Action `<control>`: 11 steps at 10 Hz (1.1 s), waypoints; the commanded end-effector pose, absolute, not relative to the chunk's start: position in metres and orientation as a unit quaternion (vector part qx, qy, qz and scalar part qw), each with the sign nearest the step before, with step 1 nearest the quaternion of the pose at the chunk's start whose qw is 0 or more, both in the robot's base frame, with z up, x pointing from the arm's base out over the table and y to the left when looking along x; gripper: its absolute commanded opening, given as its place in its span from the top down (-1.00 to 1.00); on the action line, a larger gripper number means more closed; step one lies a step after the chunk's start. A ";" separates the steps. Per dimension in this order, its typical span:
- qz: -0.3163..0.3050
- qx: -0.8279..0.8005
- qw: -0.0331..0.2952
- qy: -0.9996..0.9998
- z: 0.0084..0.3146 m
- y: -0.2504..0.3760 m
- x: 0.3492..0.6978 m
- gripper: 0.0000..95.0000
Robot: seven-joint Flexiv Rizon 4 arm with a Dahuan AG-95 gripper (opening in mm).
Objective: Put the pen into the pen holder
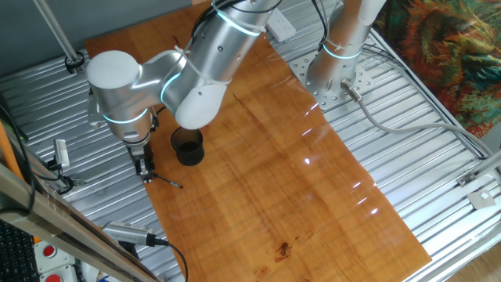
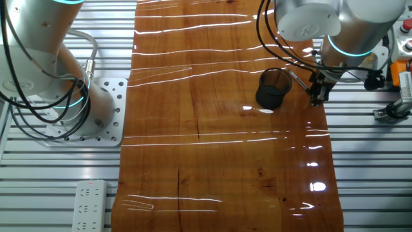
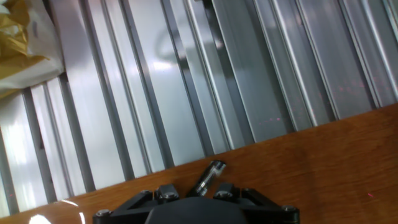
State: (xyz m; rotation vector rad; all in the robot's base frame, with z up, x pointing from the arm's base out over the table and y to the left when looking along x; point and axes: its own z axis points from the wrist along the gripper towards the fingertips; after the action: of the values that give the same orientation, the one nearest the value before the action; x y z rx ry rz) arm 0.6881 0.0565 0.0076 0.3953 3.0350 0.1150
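Observation:
The pen (image 1: 167, 182) is thin and dark with a silvery end. It lies low over the wooden board's left edge, just in front of the pen holder (image 1: 188, 147), a small dark translucent cup. My gripper (image 1: 146, 171) points down at the pen's near end with its fingers closed around it. In the other fixed view the pen (image 2: 299, 82) runs from my gripper (image 2: 317, 96) towards the cup (image 2: 273, 89). In the hand view the pen's silvery end (image 3: 210, 176) sticks out between my fingers (image 3: 166, 193). The fingertips themselves are hidden.
The wooden board (image 1: 282, 180) lies on a ribbed metal table (image 1: 70, 117). A thick silver tool with a black cable (image 1: 129, 233) lies at the front left. A second arm's base (image 1: 335, 74) stands at the back right. A power strip (image 2: 88, 205) lies beside the board.

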 end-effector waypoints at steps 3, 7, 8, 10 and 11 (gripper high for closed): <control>0.028 0.129 0.037 0.991 0.009 0.057 0.690 1.00; 0.024 0.125 0.030 0.991 0.014 0.058 0.690 1.00; 0.017 0.119 0.028 0.992 0.023 0.059 0.691 1.00; 0.001 0.106 0.022 0.994 0.045 0.060 0.691 1.00; 0.002 0.105 0.020 0.994 0.051 0.060 0.690 1.00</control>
State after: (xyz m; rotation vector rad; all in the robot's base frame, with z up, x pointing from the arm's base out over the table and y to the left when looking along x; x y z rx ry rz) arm 0.6902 0.0598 0.0543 0.3199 3.0837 0.0001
